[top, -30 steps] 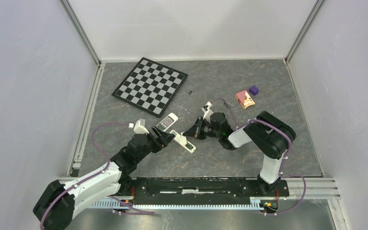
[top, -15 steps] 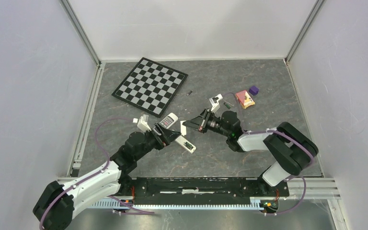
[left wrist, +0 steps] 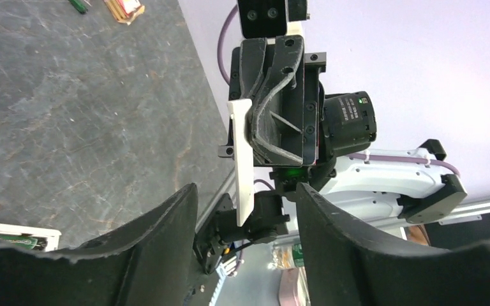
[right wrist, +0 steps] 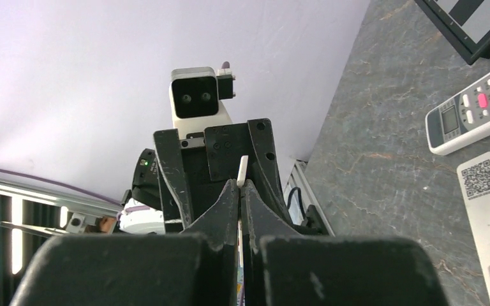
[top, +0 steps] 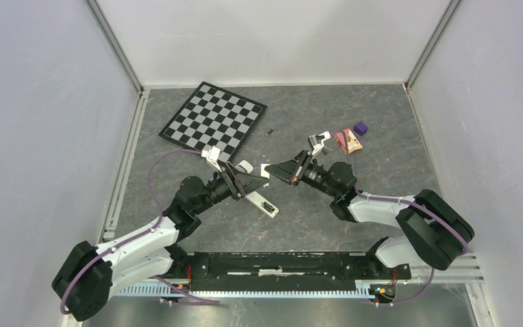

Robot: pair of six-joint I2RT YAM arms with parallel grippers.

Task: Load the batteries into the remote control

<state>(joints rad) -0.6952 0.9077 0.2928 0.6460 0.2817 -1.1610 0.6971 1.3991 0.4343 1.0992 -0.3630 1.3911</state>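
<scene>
Grey marbled tabletop (top: 381, 184) carried two robot arms that reached toward each other near its middle. The right gripper (top: 272, 169) was clamped flat on a thin white battery cover (left wrist: 242, 162), holding it raised with its free end toward the left arm. The left gripper (left wrist: 245, 191) stood with its jaws apart on either side of that free end; its fingers (left wrist: 166, 236) showed gaps to the cover and did not touch it. Just below the grippers, a white remote control (top: 262, 203) lay face down with its compartment uncovered and a green-wrapped battery (left wrist: 13, 240) seated inside. A second remote (right wrist: 475, 115) lay buttons up just beside it, partly under the left gripper in the top view. One dark battery (top: 270, 131) lay loose near a corner of the chessboard (top: 213, 122), apart from both remotes. Another green battery (left wrist: 76, 5) lay beside a pink and orange packet (top: 348, 141), with a small purple block (top: 360, 128) near it
</scene>
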